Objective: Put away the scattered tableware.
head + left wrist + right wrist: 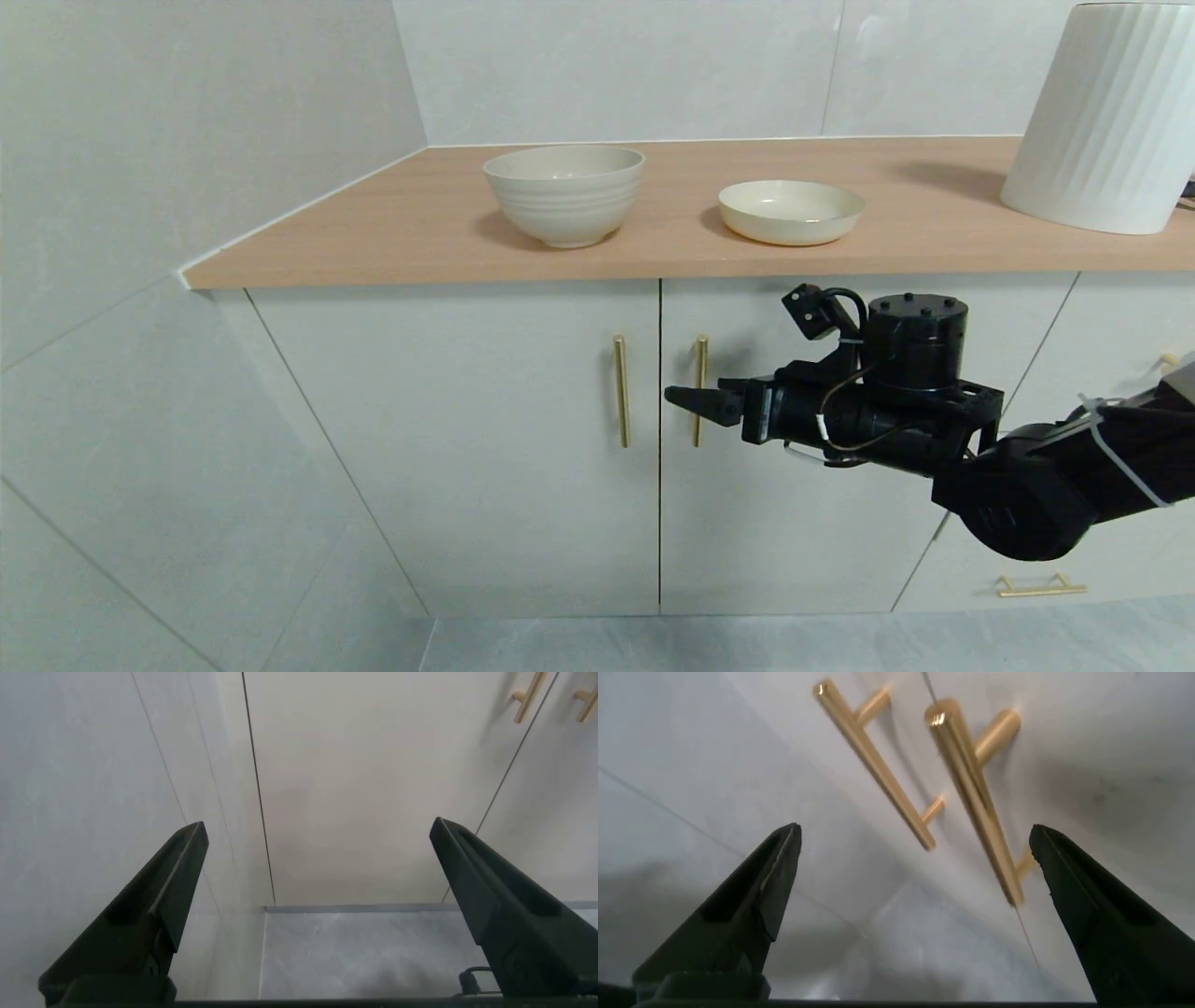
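Head view showed nothing put away yet: bowl (564, 194) and shallow dish (791, 212) sat on the table (373, 245), cabinet doors (467, 439) below shut. Right jaws, wide open and empty, hung just before the door handles (699, 390); left jaws gaped empty too.

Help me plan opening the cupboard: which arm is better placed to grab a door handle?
Right, likely: the right gripper is open, level with the gold handles, close before them.
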Tool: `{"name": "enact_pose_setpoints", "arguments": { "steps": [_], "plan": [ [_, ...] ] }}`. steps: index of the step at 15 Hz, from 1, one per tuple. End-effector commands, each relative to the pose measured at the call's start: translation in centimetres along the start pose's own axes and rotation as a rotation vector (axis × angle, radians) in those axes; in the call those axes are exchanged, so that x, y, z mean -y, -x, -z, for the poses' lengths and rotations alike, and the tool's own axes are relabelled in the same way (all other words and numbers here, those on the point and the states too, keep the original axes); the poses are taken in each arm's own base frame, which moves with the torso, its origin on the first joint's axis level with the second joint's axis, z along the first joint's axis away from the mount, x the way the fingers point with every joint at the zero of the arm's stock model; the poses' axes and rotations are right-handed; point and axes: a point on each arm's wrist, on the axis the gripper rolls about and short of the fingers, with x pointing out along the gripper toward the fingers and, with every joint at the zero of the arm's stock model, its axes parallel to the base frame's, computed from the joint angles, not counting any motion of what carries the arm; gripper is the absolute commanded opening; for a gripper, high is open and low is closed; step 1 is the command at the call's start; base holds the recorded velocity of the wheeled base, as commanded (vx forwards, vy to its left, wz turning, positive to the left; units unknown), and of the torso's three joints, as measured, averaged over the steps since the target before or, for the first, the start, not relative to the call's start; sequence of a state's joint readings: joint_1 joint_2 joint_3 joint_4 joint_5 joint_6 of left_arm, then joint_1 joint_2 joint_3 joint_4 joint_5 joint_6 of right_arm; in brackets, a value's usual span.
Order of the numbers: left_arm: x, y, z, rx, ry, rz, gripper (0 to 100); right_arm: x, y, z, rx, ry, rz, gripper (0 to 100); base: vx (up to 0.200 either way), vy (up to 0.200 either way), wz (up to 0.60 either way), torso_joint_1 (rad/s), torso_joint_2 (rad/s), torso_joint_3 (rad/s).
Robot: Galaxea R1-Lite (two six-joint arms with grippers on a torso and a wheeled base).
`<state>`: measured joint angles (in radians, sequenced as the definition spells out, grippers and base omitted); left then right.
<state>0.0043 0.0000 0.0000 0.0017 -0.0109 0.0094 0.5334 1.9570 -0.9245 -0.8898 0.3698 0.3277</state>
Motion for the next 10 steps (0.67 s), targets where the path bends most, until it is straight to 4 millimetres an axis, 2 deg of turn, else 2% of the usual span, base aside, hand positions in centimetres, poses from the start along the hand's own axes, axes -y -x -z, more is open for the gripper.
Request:
{"name": "enact_pose_setpoints", "arguments": {
  "steps": [1, 3, 10],
  "plan": [
    [0.0, 0.0, 0.0, 0.0, 0.0, 0.0, 100, 0.4, -0.5, 0.6, -0.007, -0.014, 0.002, 100, 0.0, 0.0, 0.0, 0.0, 0.0, 0.0],
    [0.0, 0.0, 0.0, 0.0, 0.0, 0.0, 100, 0.7, -0.9, 0.9, 0.009, -0.009, -0.002, 100, 0.0, 0.0, 0.0, 0.0, 0.0, 0.0],
    [0.0, 0.0, 0.0, 0.002, 0.0, 0.0, 100, -0.5, -2.9, 2.4, 0.029, -0.008, -0.012, 100, 0.0, 0.0, 0.0, 0.0, 0.0, 0.0]
  ]
}}
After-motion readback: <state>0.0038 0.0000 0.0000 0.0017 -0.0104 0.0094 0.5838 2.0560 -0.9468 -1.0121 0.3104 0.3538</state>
